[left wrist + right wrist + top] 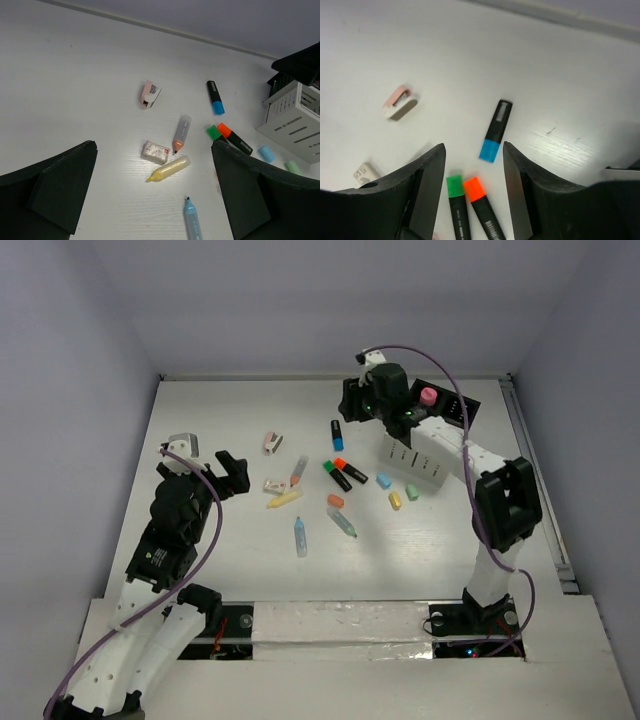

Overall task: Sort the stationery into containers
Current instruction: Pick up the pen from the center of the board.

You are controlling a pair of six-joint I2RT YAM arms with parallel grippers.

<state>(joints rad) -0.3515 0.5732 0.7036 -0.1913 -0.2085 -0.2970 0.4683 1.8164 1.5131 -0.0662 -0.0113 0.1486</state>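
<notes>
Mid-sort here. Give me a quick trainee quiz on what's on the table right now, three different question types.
1. True or false: the blue-capped highlighter lies apart from the green-capped highlighter and the orange-capped highlighter, which lie side by side.
2. The left tool holds: A a pen; B nothing; C an eraser.
3. How many black-bodied highlighters lie on the table?
Key: 1 true; 2 B; 3 three.

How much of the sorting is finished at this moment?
Done: only the pink-capped bottle seems to stand in the black box. In hand: nothing; the left gripper is open, the right gripper open above the blue-capped highlighter. Left: pens, highlighters and small pieces on the table.
</notes>
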